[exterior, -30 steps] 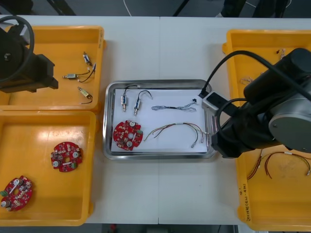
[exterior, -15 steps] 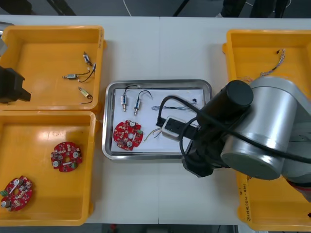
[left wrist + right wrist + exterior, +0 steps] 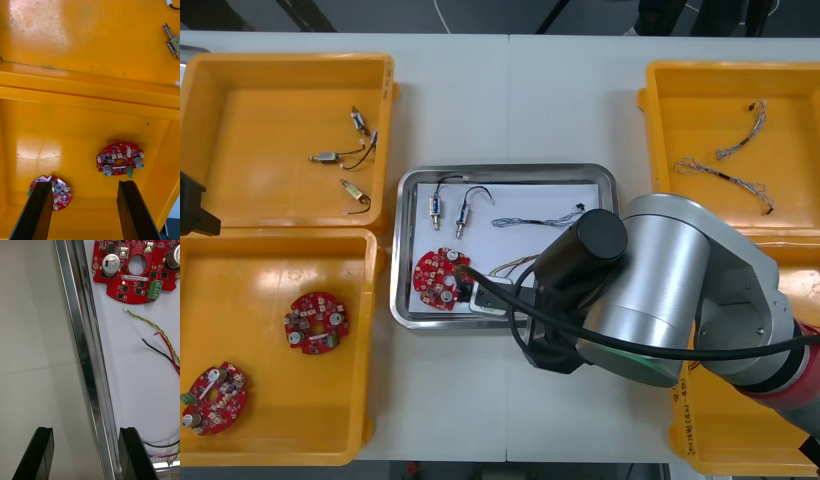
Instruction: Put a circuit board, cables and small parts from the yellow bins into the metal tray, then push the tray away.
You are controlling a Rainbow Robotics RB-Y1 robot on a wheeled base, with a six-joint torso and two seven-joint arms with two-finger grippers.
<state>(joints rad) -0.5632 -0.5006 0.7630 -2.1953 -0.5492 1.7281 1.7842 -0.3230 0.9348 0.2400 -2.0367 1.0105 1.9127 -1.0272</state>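
So the right arm [image 3: 650, 290] is hanging over the near rim of the metal tray [image 3: 88, 363]

The right jaws are standing released, one side over the worktop [image 3: 33, 333], the other over the tray's white inside, rim running between them, gripping nothing. The red circuit board [image 3: 137, 266] is lying in the tray, red and yellow cable [image 3: 165, 341] beside it, two small metal parts [image 3: 448, 210] and a blue and white cable [image 3: 535, 221] farther in. Over the left yellow bins [image 3: 90, 86], the left jaws are hanging released too.
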